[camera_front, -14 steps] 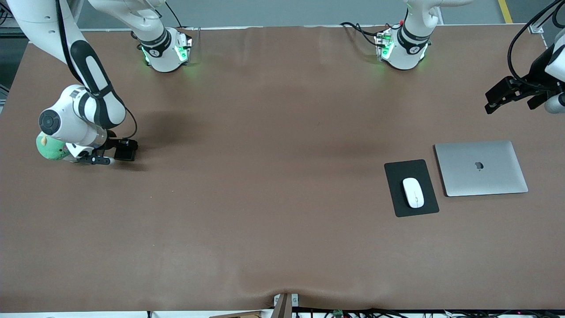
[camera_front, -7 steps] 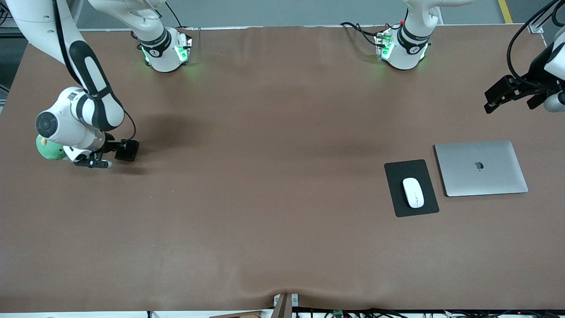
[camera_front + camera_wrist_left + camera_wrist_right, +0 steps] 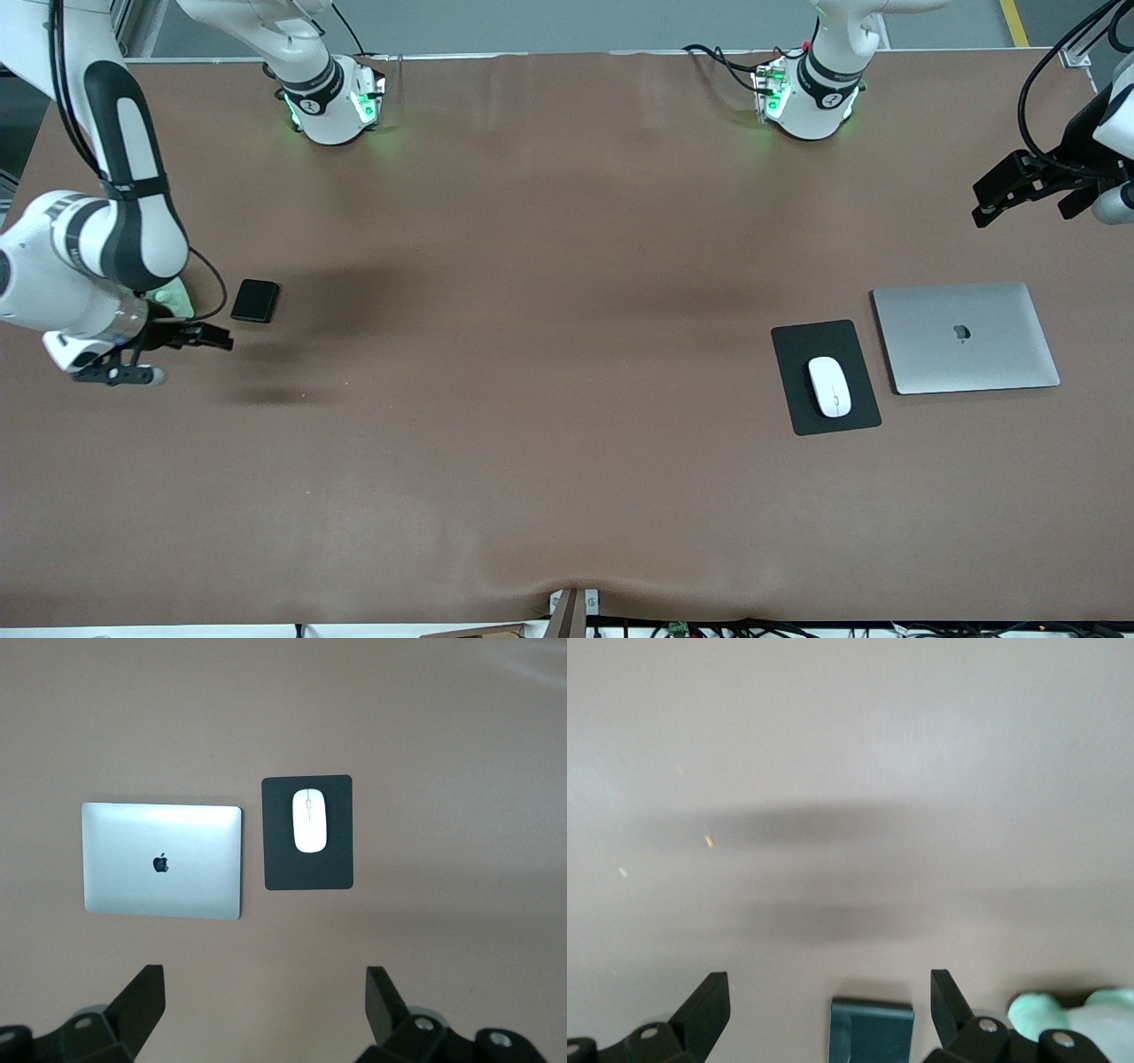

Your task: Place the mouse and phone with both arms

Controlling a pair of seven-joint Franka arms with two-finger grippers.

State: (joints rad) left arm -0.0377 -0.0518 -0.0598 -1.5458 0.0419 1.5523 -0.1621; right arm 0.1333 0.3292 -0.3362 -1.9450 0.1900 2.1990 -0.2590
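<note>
The phone (image 3: pixel 255 300) lies flat on the worktop (image 3: pixel 532 354) toward the right arm's end, free of any grip, just beside the right pincer (image 3: pixel 168 354), which hangs low over the worktop with its fingers spread and nothing between them. A green plush toy (image 3: pixel 173 299) peeks out from under the right arm, close to the phone. The mouse (image 3: pixel 829 386) sits on a black mouse pad (image 3: pixel 802 341) beside a closed silver laptop (image 3: pixel 966 337), well apart from the left pincer (image 3: pixel 1001 190), which waits high over the left arm's end of the worktop with its fingers spread and empty. Judging from this, both things look set down and the placing seems all but done; the next move probably calls only for the right arm to lift clear without brushing the phone or the toy. The right wrist view shows the phone's (image 3: pixel 872 1028) edge between that pincer's fingers (image 3: pixel 709 1005) and a corner of the toy (image 3: pixel 1072 1010), which the arm largely hides in the front view. The left wrist view gives the mouse (image 3: pixel 309 820), pad (image 3: pixel 307 873) and laptop (image 3: pixel 162 859) squarely from above.
</note>
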